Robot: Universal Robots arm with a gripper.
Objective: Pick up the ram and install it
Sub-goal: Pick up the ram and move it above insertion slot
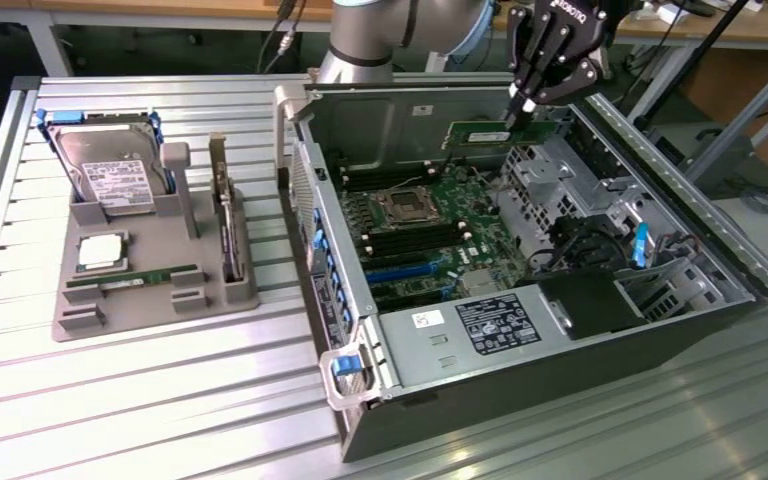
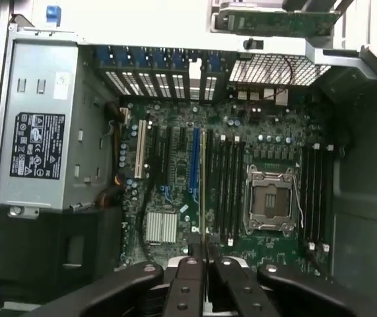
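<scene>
- My tool (image 1: 526,104) (image 2: 203,263) is clamped narrow on one end of the ram (image 1: 480,132) (image 2: 203,191).
- The ram hangs inside the open computer case (image 1: 518,415), above the motherboard (image 1: 424,240), not seated.
- In the wrist view, its thin edge runs alongside the black memory slots (image 2: 231,191).

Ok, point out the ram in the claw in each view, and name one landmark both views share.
Exterior view: the ram is held by the claw at the far end of the open case.
Wrist view: the ram is seen edge-on, a thin strip running out from the claw over the motherboard.
Shared landmark: the CPU socket.
</scene>
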